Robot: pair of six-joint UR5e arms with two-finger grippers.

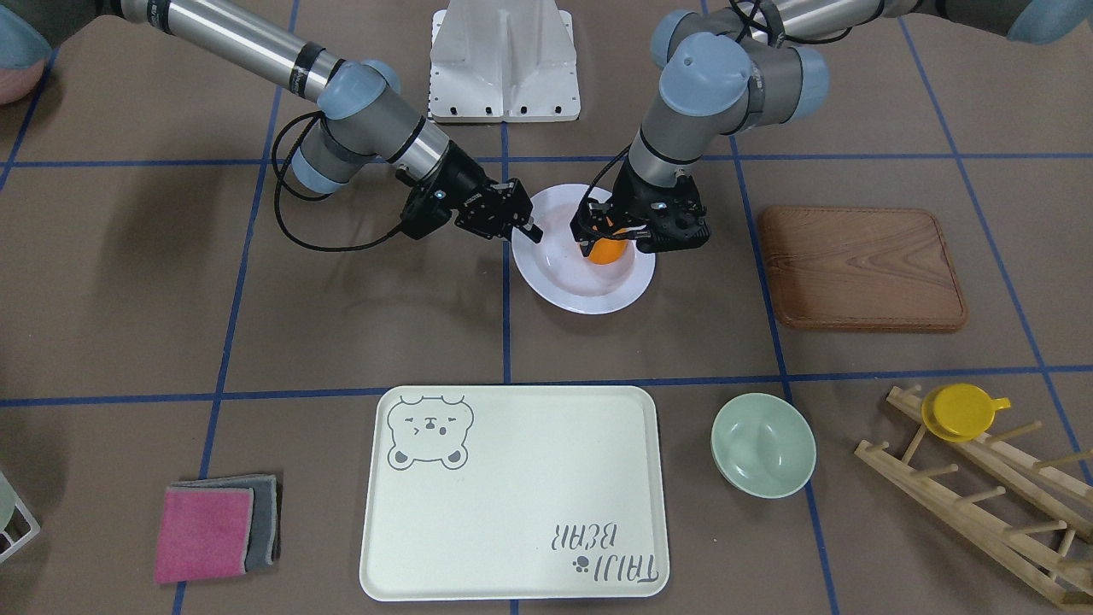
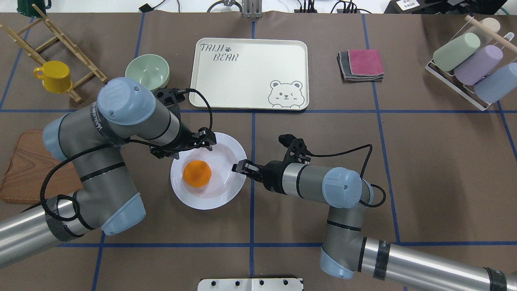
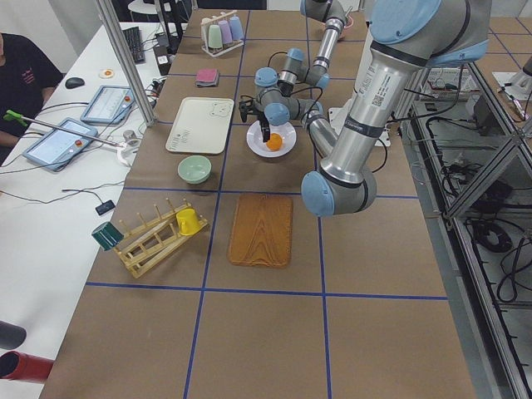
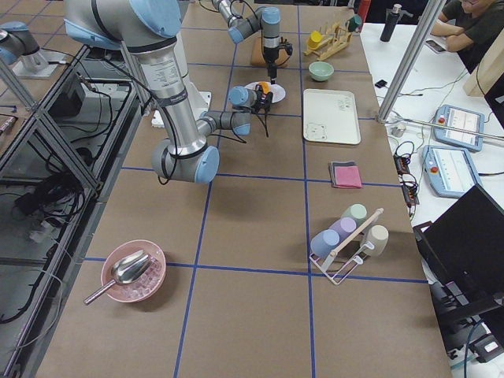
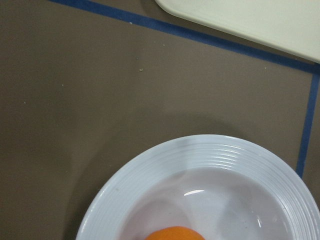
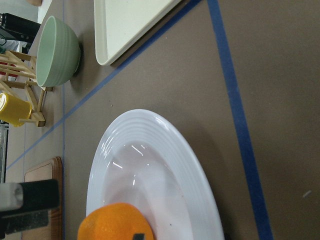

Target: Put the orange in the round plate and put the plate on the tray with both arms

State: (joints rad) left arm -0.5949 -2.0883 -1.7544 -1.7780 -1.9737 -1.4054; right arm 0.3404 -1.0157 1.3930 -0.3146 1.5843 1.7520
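The orange [image 2: 197, 173] [image 1: 608, 253] lies free in the white round plate [image 2: 218, 194] [image 1: 572, 290], left of its centre in the overhead view. My left gripper [image 2: 204, 141] [image 1: 619, 235] hangs open just above the plate's far-left rim, holding nothing. At the plate's right rim is my right gripper [image 2: 239, 166] [image 1: 528, 224], whose jaws look open; whether it touches the rim is unclear. The cream bear tray [image 2: 250, 72] [image 1: 512, 495] lies beyond the plate with nothing on it. Both wrist views show the plate [image 5: 210, 155] [image 6: 165, 165] and the orange [image 5: 172, 234] [image 6: 112, 222], but only the right one shows any finger of its own gripper.
A brown wooden board [image 1: 862, 269] lies on my left, under the left arm's elbow in the overhead view. A pale green bowl [image 1: 762, 444] stands beside the tray. A yellow cup [image 1: 961, 412] sits on a wooden rack. Folded cloths [image 1: 213, 530] lie right of the tray.
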